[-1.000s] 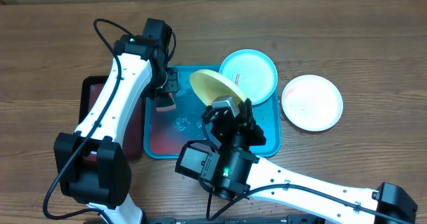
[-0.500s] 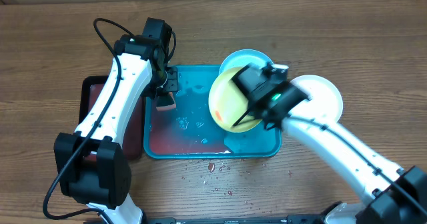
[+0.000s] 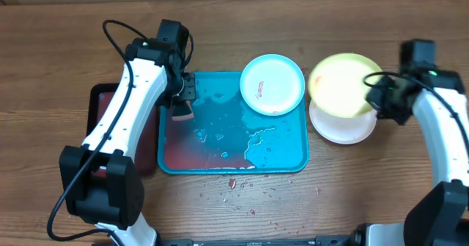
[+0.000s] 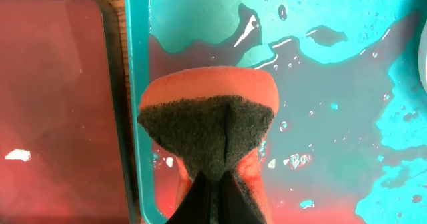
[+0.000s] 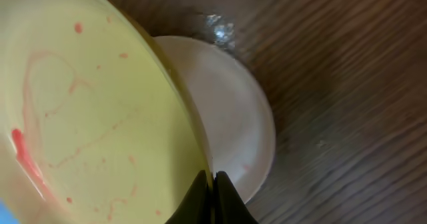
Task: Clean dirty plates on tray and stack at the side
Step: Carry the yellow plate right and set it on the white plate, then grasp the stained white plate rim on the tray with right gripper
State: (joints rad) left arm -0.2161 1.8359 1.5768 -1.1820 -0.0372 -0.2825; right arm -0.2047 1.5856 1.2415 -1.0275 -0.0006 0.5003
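At the tray's (image 3: 289,154) left end, the left gripper (image 4: 212,184) stays pinched on the sponge (image 4: 208,127) above reddish water. The light blue plate (image 3: 272,84) rests at the tray's far right corner, smeared. Further right, the yellow-green plate (image 3: 338,83) has left the tray: the right gripper (image 5: 212,183), clamped on its rim, tilts it over the white plate (image 3: 343,129) on the table (image 3: 66,41). The stack is starting, though faint red streaks remain.

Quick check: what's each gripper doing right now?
Left gripper: closed on the sponge.
Right gripper: closed on the rim of the yellow-green plate.
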